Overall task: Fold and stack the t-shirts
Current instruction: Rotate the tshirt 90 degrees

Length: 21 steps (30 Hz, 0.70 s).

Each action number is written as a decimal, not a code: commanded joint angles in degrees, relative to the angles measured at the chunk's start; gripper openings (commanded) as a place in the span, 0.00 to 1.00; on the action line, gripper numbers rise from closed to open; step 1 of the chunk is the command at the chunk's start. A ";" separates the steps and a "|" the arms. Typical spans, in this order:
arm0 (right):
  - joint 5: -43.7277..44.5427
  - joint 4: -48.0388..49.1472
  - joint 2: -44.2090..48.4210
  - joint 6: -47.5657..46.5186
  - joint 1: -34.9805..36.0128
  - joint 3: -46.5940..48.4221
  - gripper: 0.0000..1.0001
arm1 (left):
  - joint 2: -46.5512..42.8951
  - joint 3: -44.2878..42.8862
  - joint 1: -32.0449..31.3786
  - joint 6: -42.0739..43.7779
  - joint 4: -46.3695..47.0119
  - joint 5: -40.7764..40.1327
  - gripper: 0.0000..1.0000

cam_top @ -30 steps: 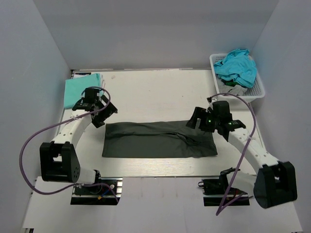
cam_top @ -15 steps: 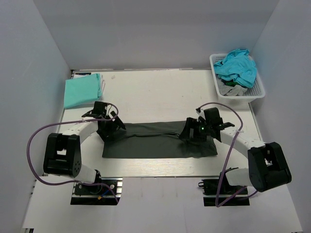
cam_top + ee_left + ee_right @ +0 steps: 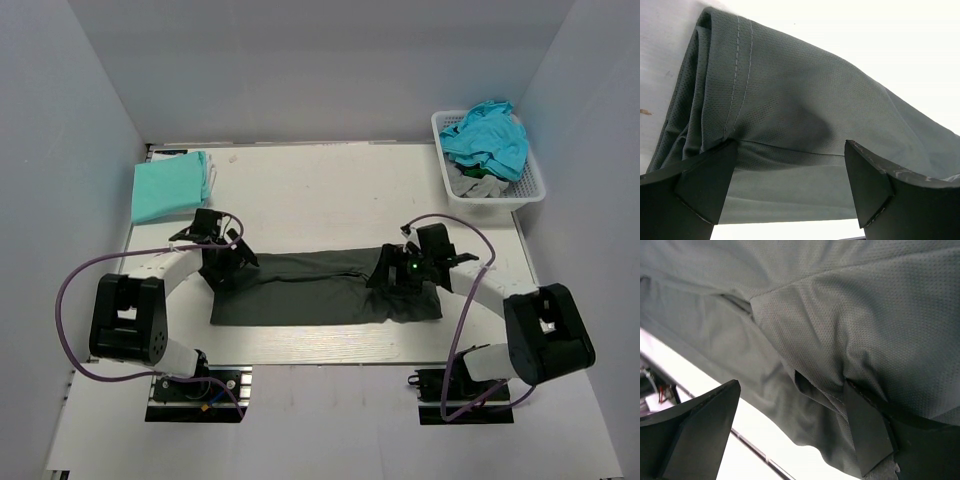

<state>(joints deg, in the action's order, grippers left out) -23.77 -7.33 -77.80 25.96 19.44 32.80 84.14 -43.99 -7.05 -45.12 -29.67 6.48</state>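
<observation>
Change vs 0.5 s ago: right gripper (image 3: 395,275) sits slightly further toward 9 o'clock and lower on the cloth. The 3 o'clock end of the dark grey t-shirt (image 3: 310,290) is pulled in a little and more bunched. Left gripper (image 3: 228,268) is essentially unmoved. Vs 1.0 s ago: both grippers are down on the shirt ends rather than held off them.

Shirt and grippers: the dark grey t-shirt lies as a long folded band at table centre, long axis running 9 to 3 o'clock.
- Left gripper is at its 9 o'clock end. In the left wrist view, the left gripper (image 3: 790,150) has jaws spread wide, and the shirt's (image 3: 790,100) stitched hem and folded edge run between the fingers.
- Right gripper is at the 3 o'clock end. In the right wrist view, the right gripper (image 3: 790,390) also has jaws spread, and a creased fold of the shirt (image 3: 840,315) lies between them. Cloth drapes over the tip of one finger (image 3: 865,425). No pinch is closed on either side.

Surroundings:
- White table (image 3: 320,190) inside a pale, plain-walled enclosure.
- Folded mint-green t-shirt (image 3: 170,185) at the 10 o'clock corner, well apart from the grippers.
- White lattice basket (image 3: 535,185) at the 2 o'clock corner, holding a crumpled teal t-shirt (image 3: 487,135) above a grey one (image 3: 480,185).
</observation>
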 commanded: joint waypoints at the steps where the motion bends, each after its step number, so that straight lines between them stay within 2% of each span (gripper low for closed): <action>1: 12.42 -3.04 -7.69 -2.22 -0.19 2.95 0.90 | 0.16 3.90 -0.60 -1.18 -6.70 -5.60 0.99; 3: 16.19 -5.76 -11.04 -3.10 -0.46 10.84 0.90 | -3.09 3.91 -1.21 -2.15 -10.21 -6.65 0.99; 6: 17.27 -5.59 -22.27 -5.56 -0.72 21.14 0.90 | -9.84 7.67 -3.58 -4.09 -13.74 -5.34 0.99; 7: 14.39 -6.54 -26.66 -8.61 -0.63 23.87 0.90 | -11.61 8.99 -4.19 -4.88 -13.75 -2.64 0.99; 8: 10.97 -6.99 -28.96 -9.25 -0.55 31.64 0.90 | -13.19 11.79 -5.68 -5.41 -12.79 -1.40 0.99; 10: 7.18 -6.47 -36.68 -11.18 -0.20 36.17 0.90 | -16.18 14.88 -7.18 -8.21 -10.34 2.19 0.99; 12: 0.93 -8.12 -42.06 -11.71 0.16 45.29 0.90 | -16.72 17.88 -9.90 -10.76 -9.01 3.79 0.99; 17: -1.89 -10.59 -50.50 -14.18 2.97 57.81 0.90 | -12.61 14.04 -18.33 -16.03 -6.72 4.77 0.99; 18: -2.68 -11.81 -51.39 -14.61 4.01 59.30 0.90 | -11.12 12.97 -22.01 -16.05 -6.19 4.77 0.99; 21: -3.30 -15.24 -57.62 -14.53 5.60 69.03 0.90 | -3.82 8.93 -27.56 -17.54 -6.19 4.16 0.99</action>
<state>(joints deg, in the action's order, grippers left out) -26.22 -14.70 -128.84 14.13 22.57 96.73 74.24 -34.81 -29.74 -59.86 -35.42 11.14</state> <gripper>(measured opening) 0.902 0.988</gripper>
